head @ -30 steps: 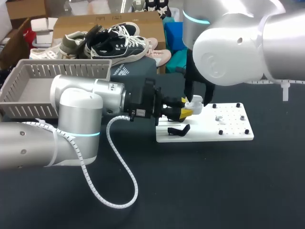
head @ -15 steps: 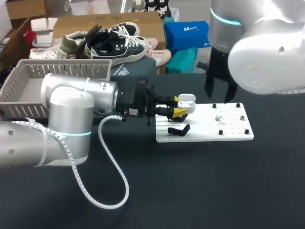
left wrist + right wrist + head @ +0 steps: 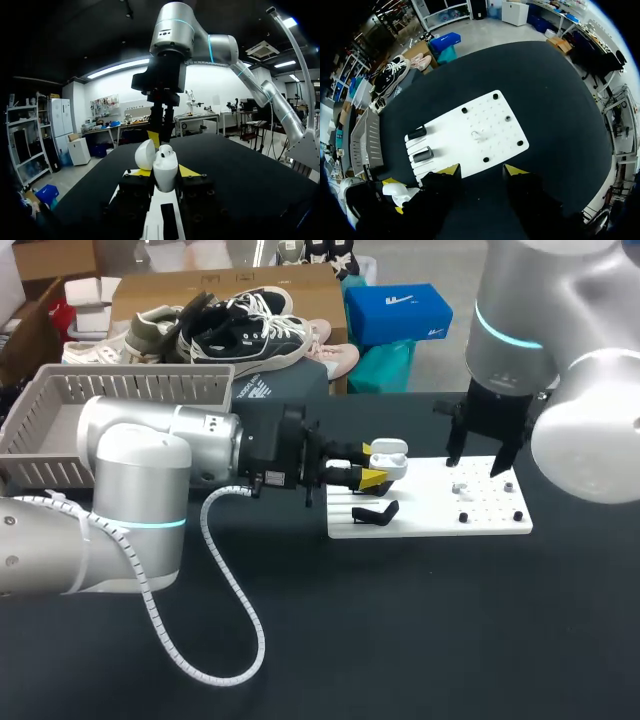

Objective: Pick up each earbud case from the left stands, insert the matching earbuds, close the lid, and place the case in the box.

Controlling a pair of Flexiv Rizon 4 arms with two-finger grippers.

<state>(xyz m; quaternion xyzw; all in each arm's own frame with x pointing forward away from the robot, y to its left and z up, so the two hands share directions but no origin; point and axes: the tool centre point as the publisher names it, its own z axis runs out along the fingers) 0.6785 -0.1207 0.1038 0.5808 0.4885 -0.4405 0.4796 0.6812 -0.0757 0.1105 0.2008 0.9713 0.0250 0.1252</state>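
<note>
My left gripper [image 3: 371, 465] is shut on a white earbud case [image 3: 387, 458], held above the near-left corner of the white board [image 3: 430, 520]. In the left wrist view the case [image 3: 165, 175] stands upright between the yellow tips, its lid [image 3: 145, 154] swung open to one side. My right gripper [image 3: 483, 452] hangs open over the board's pegged half with nothing in it; its tips [image 3: 482, 172] stand above the board's near edge. A small pale earbud [image 3: 477, 135] lies mid-board. Two black stands [image 3: 420, 144] sit on the board's slotted end.
A grey slatted basket [image 3: 60, 390] stands at the far left of the table. Black pegs [image 3: 517, 515] mark the board's corners. A white cable [image 3: 230, 640] loops from my left arm across the dark tabletop in front.
My right arm has drawn away from the case, rightward over the board's pegged half, its fingers spreading. The left gripper pulled slightly left with the case, whose lid now shows open.
</note>
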